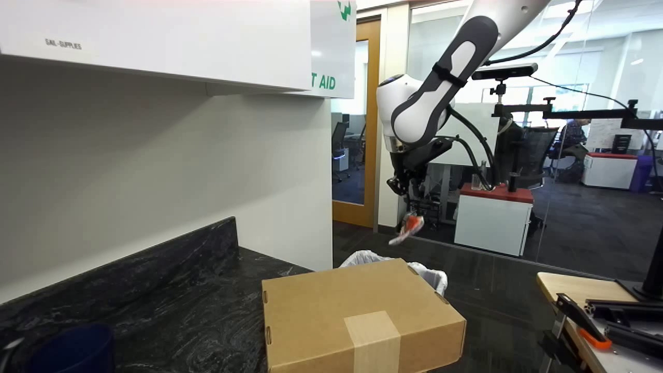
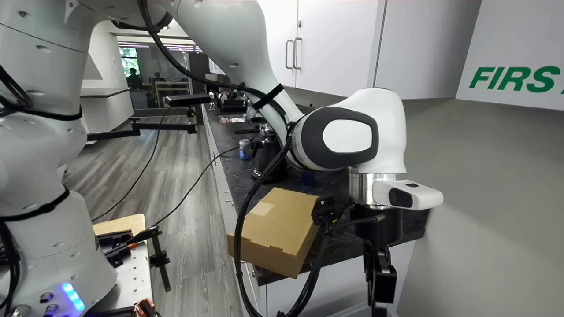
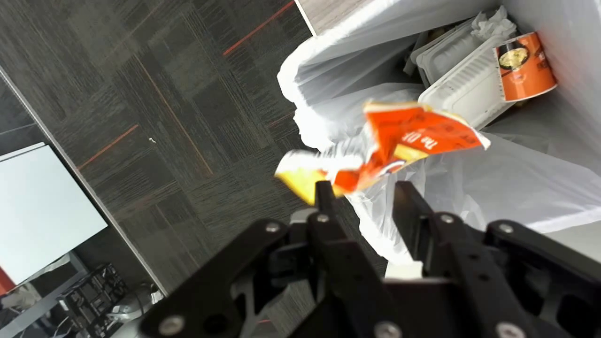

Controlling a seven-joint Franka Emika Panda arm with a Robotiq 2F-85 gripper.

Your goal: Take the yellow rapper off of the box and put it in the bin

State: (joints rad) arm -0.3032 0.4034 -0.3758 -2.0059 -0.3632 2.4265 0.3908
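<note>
The orange, yellow and white wrapper (image 3: 408, 136) is blurred and crumpled in the wrist view. It lies just beyond my fingertips, partly behind one finger, above the bin's edge. In an exterior view the wrapper (image 1: 412, 226) hangs in the air just below the fingers. My gripper (image 3: 365, 190) is open, with a gap between its fingers and nothing held in it. The gripper also shows in an exterior view (image 1: 413, 199). The white-lined bin (image 3: 300, 89) is below; its rim (image 1: 362, 257) shows behind the box. The brown cardboard box (image 1: 321, 298) also shows in an exterior view (image 2: 284, 220).
The box sits at the end of the dark counter (image 1: 207, 305), sticking out past its edge. The bin holds white trays (image 3: 469, 84) and an orange cup (image 3: 526, 70). White cabinets (image 1: 155, 41) hang above the counter. A blue cup (image 1: 72, 349) stands on it.
</note>
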